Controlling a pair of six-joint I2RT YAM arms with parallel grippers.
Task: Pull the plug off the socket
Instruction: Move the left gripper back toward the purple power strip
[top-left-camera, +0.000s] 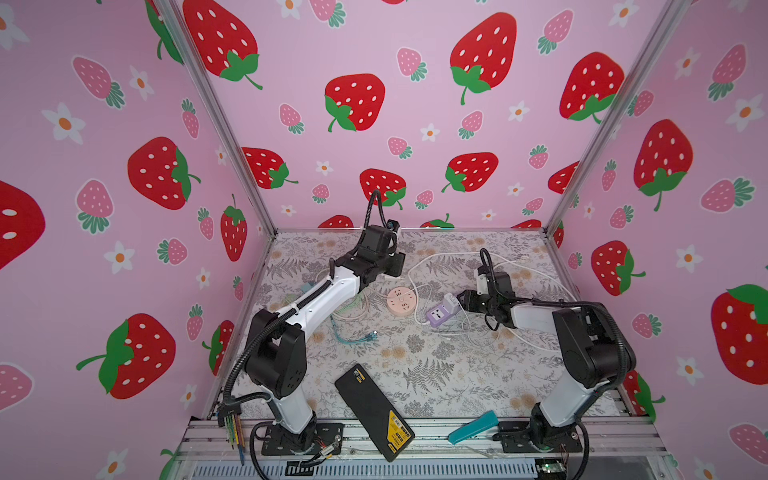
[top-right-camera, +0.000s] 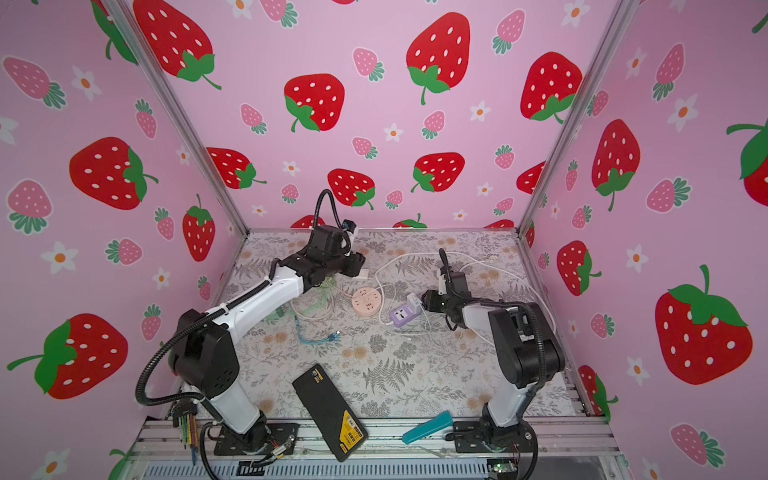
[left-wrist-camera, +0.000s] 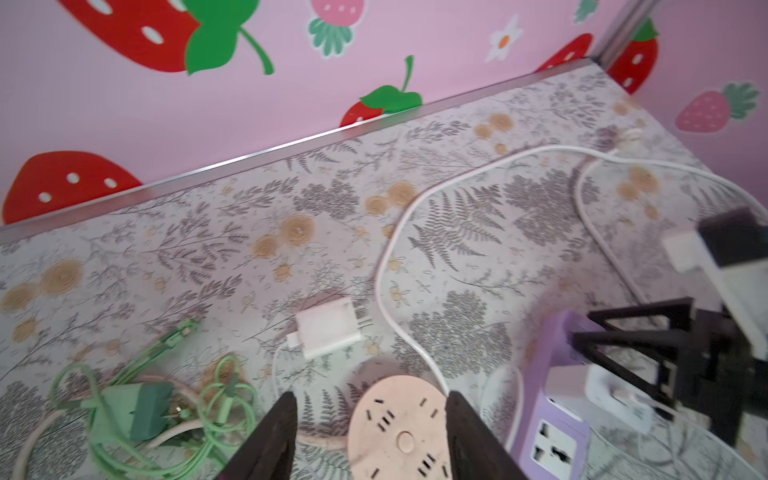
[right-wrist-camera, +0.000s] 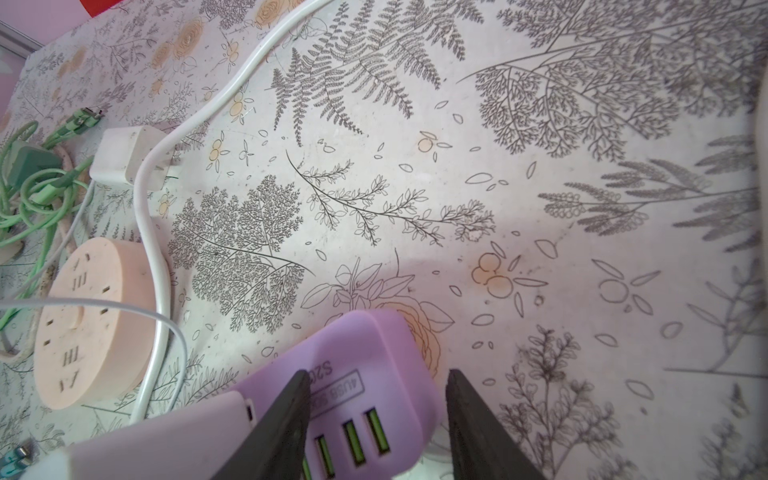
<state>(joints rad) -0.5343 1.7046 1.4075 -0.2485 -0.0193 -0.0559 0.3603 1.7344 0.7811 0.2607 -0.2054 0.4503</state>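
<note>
At left gripper (left-wrist-camera: 372, 397): spread wide, nothing held, pink socket (left-wrist-camera: 399, 432) below. At right gripper (right-wrist-camera: 378, 374): open just above end of purple socket (right-wrist-camera: 361, 336), adapter (top-left-camera: 451, 300) plugged into it. Beyond pink socket, loose on table (left-wrist-camera: 166, 249): white plug (left-wrist-camera: 328, 328), prongs bare.

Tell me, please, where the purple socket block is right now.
In both top views the purple socket block lies on the table right of centre, between the round pink socket on its left and the right gripper on its right.
</note>
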